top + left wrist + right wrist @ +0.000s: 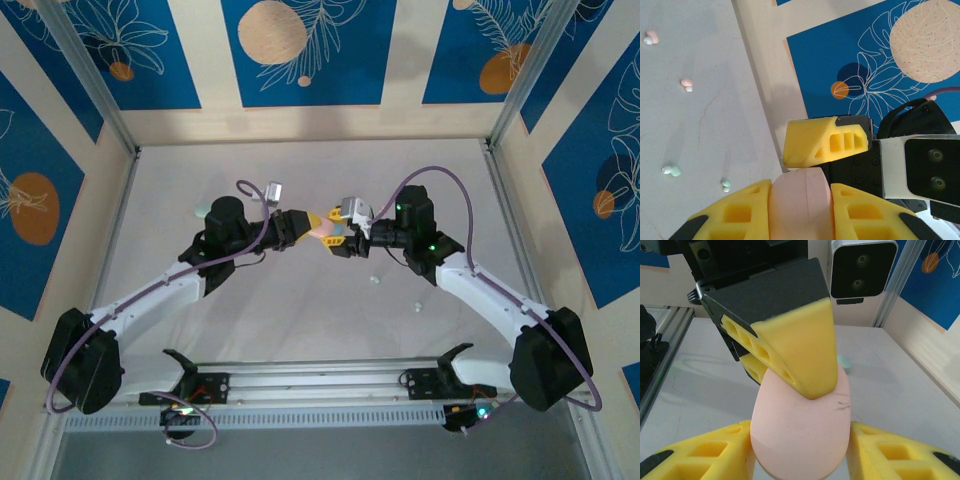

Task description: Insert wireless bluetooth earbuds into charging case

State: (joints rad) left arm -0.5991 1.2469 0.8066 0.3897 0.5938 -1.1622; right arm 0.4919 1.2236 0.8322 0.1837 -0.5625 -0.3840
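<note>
A pink oval charging case (323, 226) hangs above the table's middle, between both grippers. My left gripper (312, 226) is shut on it; in the left wrist view its yellow fingers (740, 212) clamp the case (800, 192) on both sides. My right gripper (338, 232) meets it from the right. In the right wrist view its fingers (715, 452) press against the two sides of the case (800, 435), while a left finger (800, 350) lies across the top. Tiny earbuds lie on the table: pinkish ones (650, 37) (687, 84) and mint ones (671, 170) (726, 185).
Two small bits (373, 279) (416, 305) lie on the white table in front of the right arm. A mint oval object (845, 362) sits on the table beyond the case, near the left arm (203, 210). Walls and aluminium posts ring the table.
</note>
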